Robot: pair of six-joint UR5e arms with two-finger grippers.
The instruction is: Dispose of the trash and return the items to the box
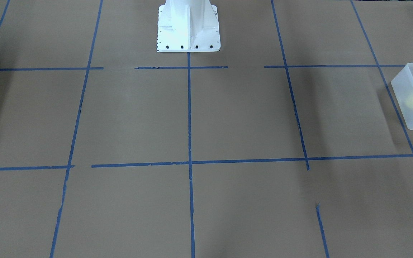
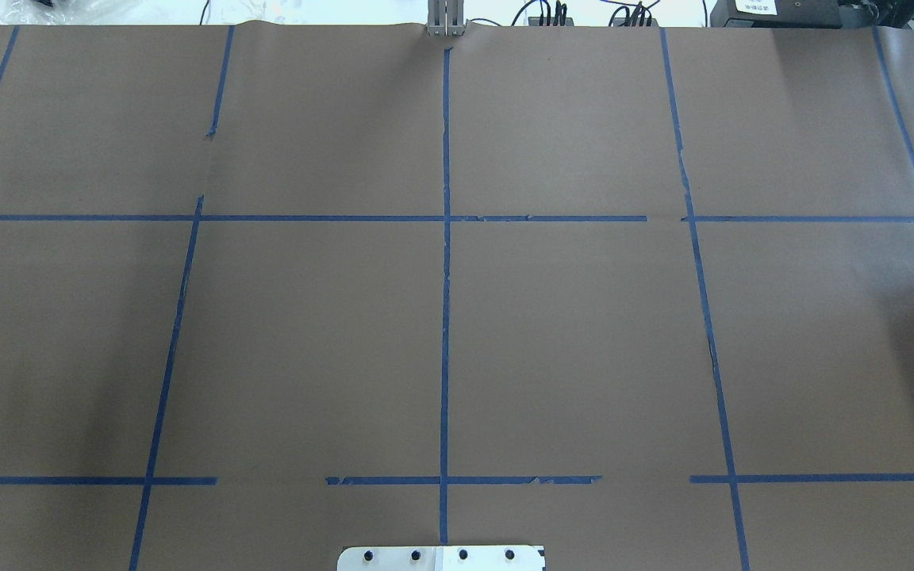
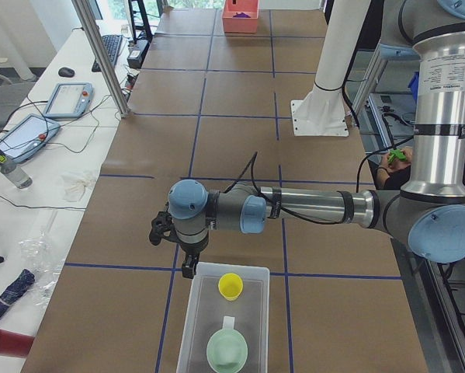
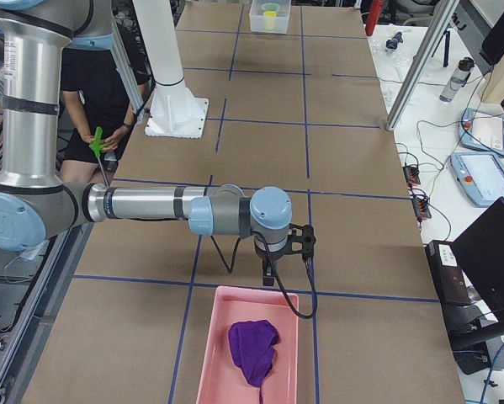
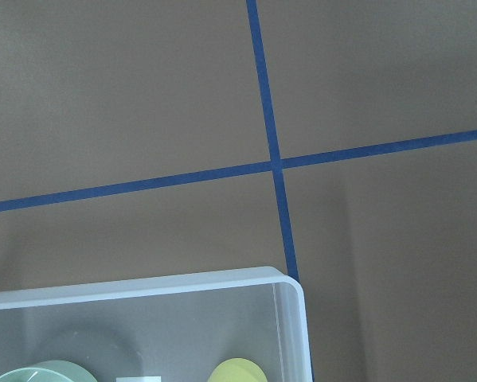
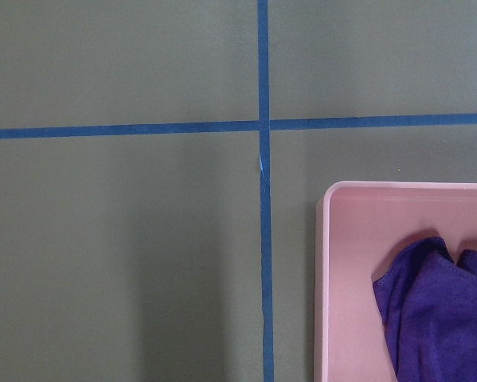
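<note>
1. Yellow plastic first: your cup [image 3: 230, 285] sits inside the box [image 3: 187, 330], apparently upright. It is at the end of the box nearest the left gripper [image 3: 188, 270]. A mint-green bowl [image 3: 227, 351] shares the box, just beside the cup.
2. At the table's opposite end, a pink tray [image 4: 208, 358] holds a crumpled purple cloth [image 4: 253, 345]. The right gripper [image 4: 269, 278] hangs just above that tray's rim.
3. You cannot tell from these pictures whether either pair of jaws is spread or pressed together. Only the side cameras show the grippers, and the wrist views show no fingers and nothing carried.
4. The overhead and front cameras show only brown paper [image 2: 306, 333] and blue tape [image 2: 445, 317] across the middle of the table.
5. My judgement is that the returning part looks done, since the one sure item already lies in the box. If the tray is your trash spot and the cloth is the trash, the disposal looks done too, though I can't confirm either.
6. What seems left is little: perhaps lifting both arms away from the containers.
</note>
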